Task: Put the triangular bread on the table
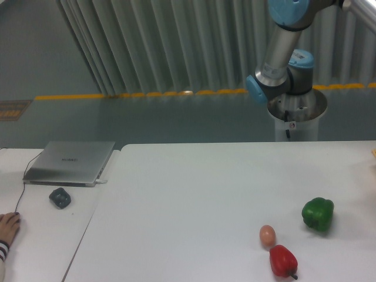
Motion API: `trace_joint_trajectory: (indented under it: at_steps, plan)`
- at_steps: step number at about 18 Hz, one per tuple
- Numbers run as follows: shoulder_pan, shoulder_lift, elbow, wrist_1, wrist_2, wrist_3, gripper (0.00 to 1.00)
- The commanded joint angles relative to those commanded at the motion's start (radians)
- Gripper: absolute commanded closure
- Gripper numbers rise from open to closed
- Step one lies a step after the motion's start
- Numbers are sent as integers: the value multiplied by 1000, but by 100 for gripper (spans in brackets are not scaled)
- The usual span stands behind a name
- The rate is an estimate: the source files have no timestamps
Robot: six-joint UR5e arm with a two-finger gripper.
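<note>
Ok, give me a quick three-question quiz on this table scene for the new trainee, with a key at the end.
1. True or false: the egg touches the green pepper.
2. What sits just right of and below the egg?
3. Is the bread on the table? A yes, B not in view.

Key: 1 false, they lie apart. 2 the red pepper. 3 B; the pincer is out of frame too, only part of the arm shows.

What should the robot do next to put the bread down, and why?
Probably bring its arm back over the table. Neither pincer nor bread is in view; only a green pepper, an egg and a red pepper lie there, with bare space left of them.
</note>
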Motion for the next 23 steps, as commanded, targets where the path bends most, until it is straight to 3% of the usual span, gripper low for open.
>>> trace_joint_trajectory:
  at_steps: [4, 7, 11, 13, 20, 23]
  plan:
    - [0, -2, 2, -2, 0, -26, 0]
    - [-2, -5, 5, -3, 2, -37, 17]
    - [-3, -5, 11, -8, 3, -61, 32]
    - [-6, -6, 11, -9, 3, -78, 47]
    - [-8, -6, 40, -54, 2, -104, 65]
    - [-6, -5, 43, -60, 2, -103, 67]
